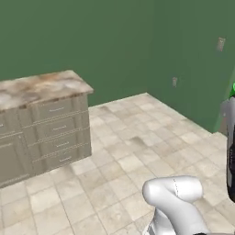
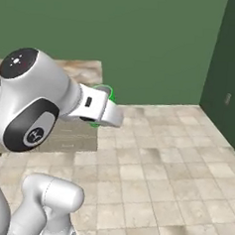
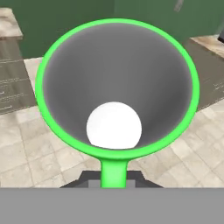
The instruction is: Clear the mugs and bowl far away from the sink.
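1. Left of the gripper (image 3: 113, 183) in the hand view stands a drawer cabinet (image 3: 13, 83) with a marbled top, well apart on the tiled floor (image 3: 26, 153).
2. The green mug (image 3: 117, 87) sits right at the gripper, its handle pinched between the closed fingers, its open mouth facing the camera and showing a pale bottom.
3. In the right base view the mug (image 2: 105, 93) peeks out behind the arm's wrist, up off the floor.
4. Right of the gripper, another counter (image 3: 210, 70) stands against the green wall (image 3: 144, 11).
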